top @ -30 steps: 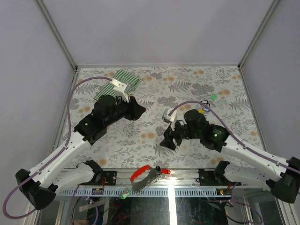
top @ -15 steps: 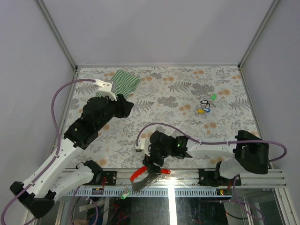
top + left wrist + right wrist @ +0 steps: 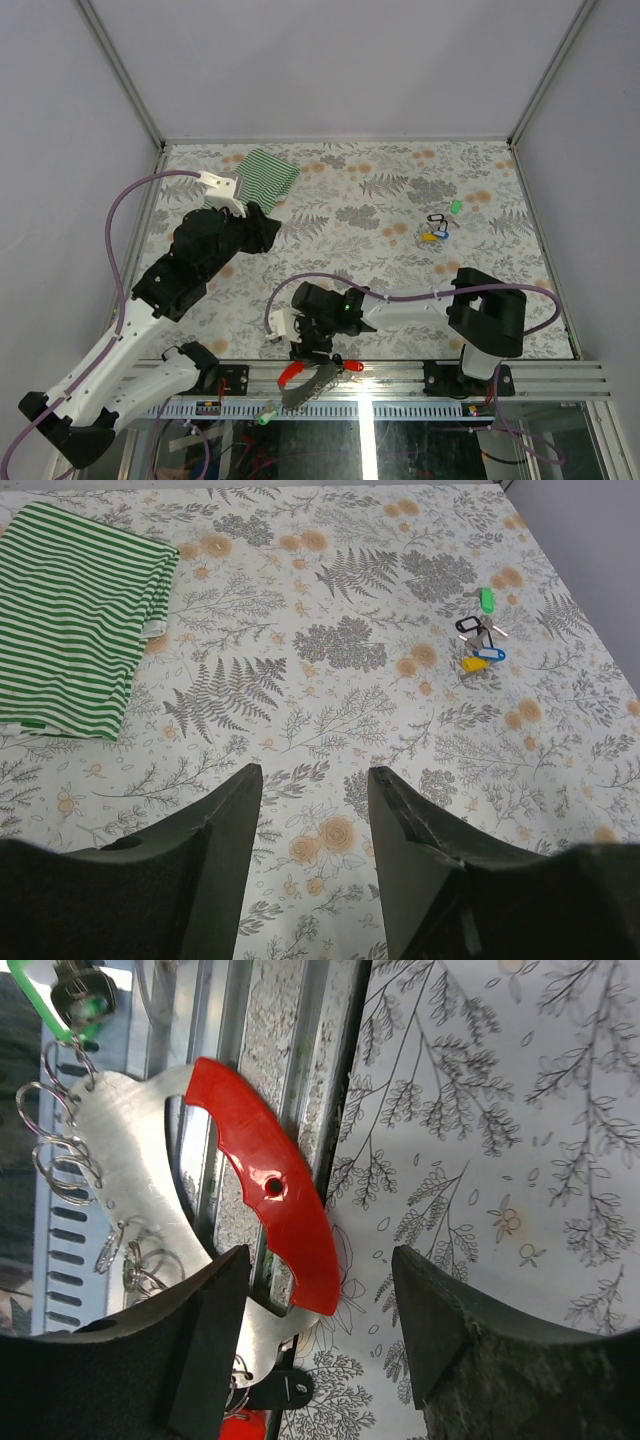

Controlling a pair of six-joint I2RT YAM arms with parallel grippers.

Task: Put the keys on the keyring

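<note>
The keyring, a red curved loop [image 3: 270, 1185] on a silvery plate [image 3: 130, 1150] with several wire rings, lies on the front rail at the table's near edge [image 3: 298, 371]. My right gripper [image 3: 320, 1260] is open just above it, the loop's lower end between the fingers; it also shows in the top view [image 3: 305, 345]. A green-tagged key [image 3: 75, 1000] and a red tag [image 3: 352, 366] lie by the plate. A bunch of keys [image 3: 478, 645] with a green tag [image 3: 486, 599] lies far right [image 3: 437, 226]. My left gripper [image 3: 315, 790] is open and empty over the table's left part [image 3: 265, 230].
A green-and-white striped cloth [image 3: 70, 620] lies at the far left corner [image 3: 262, 172]. The metal rail [image 3: 400, 380] runs along the near edge, with wiring below it. Grey walls enclose the table on three sides. The right arm's cable [image 3: 400, 285] loops over the table.
My right arm has swung from the table's middle right down to the near edge, over the keyring. My left gripper has drawn back a little to the left.
</note>
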